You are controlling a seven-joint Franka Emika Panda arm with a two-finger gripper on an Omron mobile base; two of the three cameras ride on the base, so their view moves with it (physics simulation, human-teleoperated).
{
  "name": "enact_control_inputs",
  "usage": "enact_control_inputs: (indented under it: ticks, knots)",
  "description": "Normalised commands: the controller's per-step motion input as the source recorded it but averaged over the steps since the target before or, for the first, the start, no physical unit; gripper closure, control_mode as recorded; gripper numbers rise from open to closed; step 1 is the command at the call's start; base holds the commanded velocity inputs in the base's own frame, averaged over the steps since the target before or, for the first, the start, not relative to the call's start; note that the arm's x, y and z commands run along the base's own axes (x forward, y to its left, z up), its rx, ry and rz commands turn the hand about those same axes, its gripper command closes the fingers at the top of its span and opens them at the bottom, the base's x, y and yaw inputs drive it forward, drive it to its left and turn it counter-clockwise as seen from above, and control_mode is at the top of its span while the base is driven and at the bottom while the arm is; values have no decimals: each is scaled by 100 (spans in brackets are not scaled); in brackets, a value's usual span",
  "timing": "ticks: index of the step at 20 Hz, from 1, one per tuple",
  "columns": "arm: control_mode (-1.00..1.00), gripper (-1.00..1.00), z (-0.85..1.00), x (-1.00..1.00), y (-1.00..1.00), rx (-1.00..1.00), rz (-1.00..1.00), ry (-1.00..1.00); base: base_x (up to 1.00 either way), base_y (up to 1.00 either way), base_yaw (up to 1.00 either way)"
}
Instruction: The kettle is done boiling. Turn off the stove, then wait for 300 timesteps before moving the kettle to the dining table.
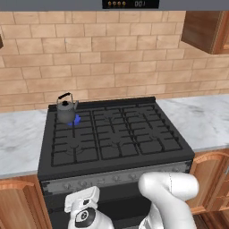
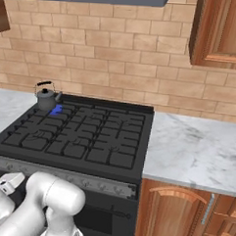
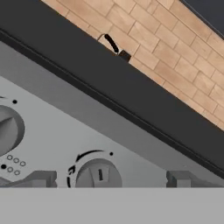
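The dark grey kettle (image 1: 66, 110) (image 2: 46, 98) stands on the back left burner of the black stove (image 1: 117, 135) (image 2: 80, 136), with a blue flame (image 1: 76, 120) (image 2: 56, 109) at its base. In the hand view just its black handle (image 3: 111, 43) pokes over the stove's edge. My gripper (image 3: 109, 179) is open and close to the grey front strip (image 3: 131, 144). Its fingertips (image 3: 42, 178) stand on either side of a round knob (image 3: 99, 175), apart from it. My hand (image 1: 83, 205) hangs low before the strip's left part. The dining table is out of view.
Marble countertop (image 1: 20, 134) (image 2: 197, 148) flanks the stove on both sides, over wooden cabinets (image 2: 176, 216). A second, larger knob (image 3: 8, 129) sits left of the one between my fingers. Wall cabinets (image 2: 222, 32) hang at the upper right; a range hood (image 1: 129, 3) is overhead.
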Motion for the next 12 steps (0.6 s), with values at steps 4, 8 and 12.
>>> enact_control_inputs:
  ticks: [4, 8, 12]
  knots:
    - [-100, -100, -21, 27, 10, 0, 0, -2, 0, 0, 0]
    - [-100, -100, -18, 22, 10, 0, 0, -2, 0, 0, 0]
    - [-100, -100, -2, 1, -1, 0, 0, -2, 0, 0, 0]
